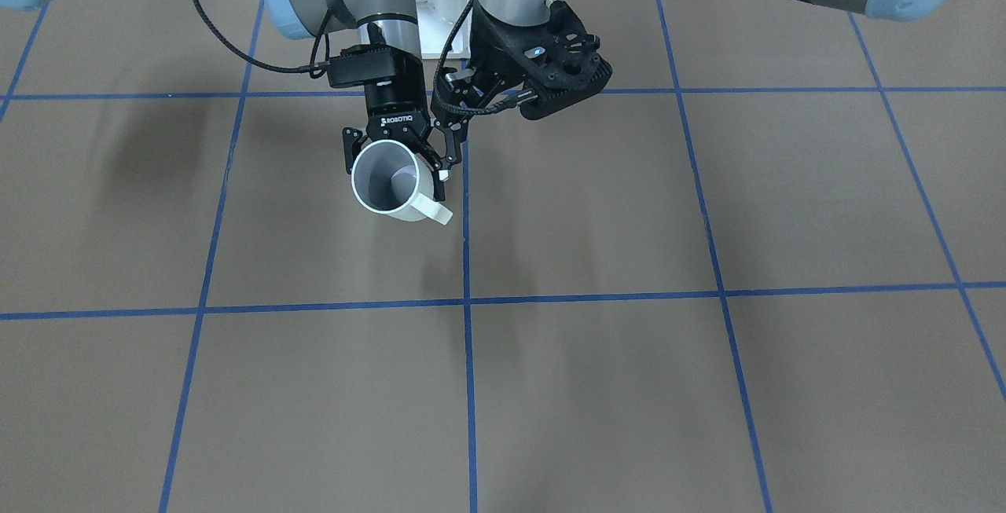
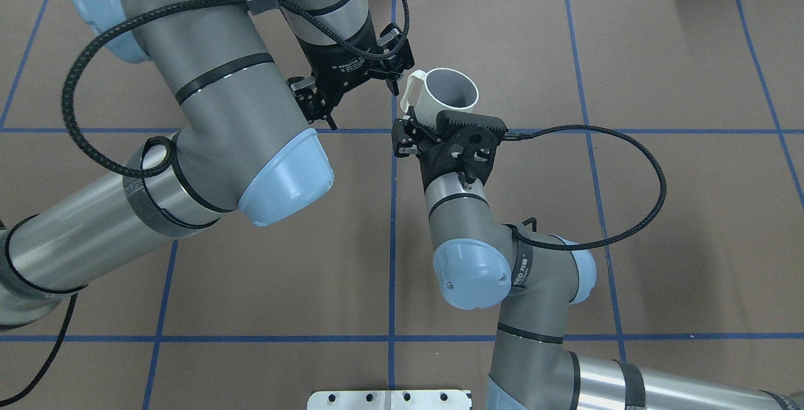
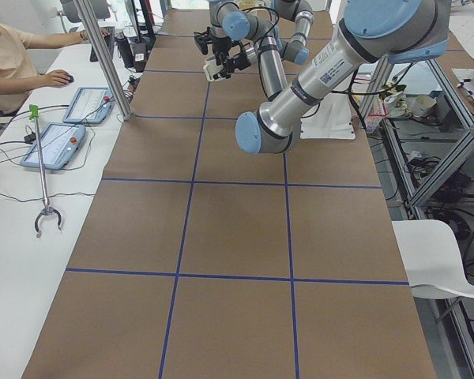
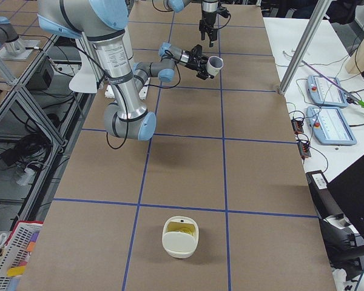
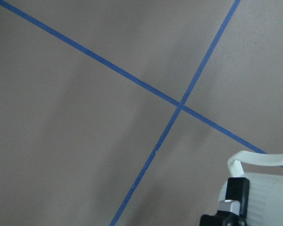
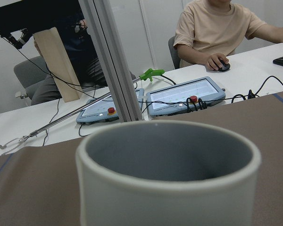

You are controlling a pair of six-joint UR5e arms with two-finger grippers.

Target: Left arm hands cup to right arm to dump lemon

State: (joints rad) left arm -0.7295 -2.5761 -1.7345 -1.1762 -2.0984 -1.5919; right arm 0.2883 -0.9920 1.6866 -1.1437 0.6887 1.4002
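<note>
Right hand (image 1: 391, 161) clamped across cup (image 1: 383, 181) walls. Left hand (image 2: 364, 107) spread, empty, beside handle (image 2: 407, 88). Cup likely rigid, slick, breakable; wall grip sound.

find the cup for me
In the overhead view, the cup is just right of the centre tape line, gripped in the right hand, with the left hand close by on its handle side.

Right wrist view: cup (image 6: 167, 188) lower body cut by bottom edge, near rim blurred, floor hidden behind rim. Left wrist view: lower right corner crops cup to handle and bit of wall. Overhead: black bracket (image 2: 468, 137) hides right gripper (image 1: 391, 161) fingers. Exterior right, lower centre: white container (image 4: 181, 237), yellowish contents too small to identify. Operator (image 6: 217, 33): head cut by top edge.
</note>
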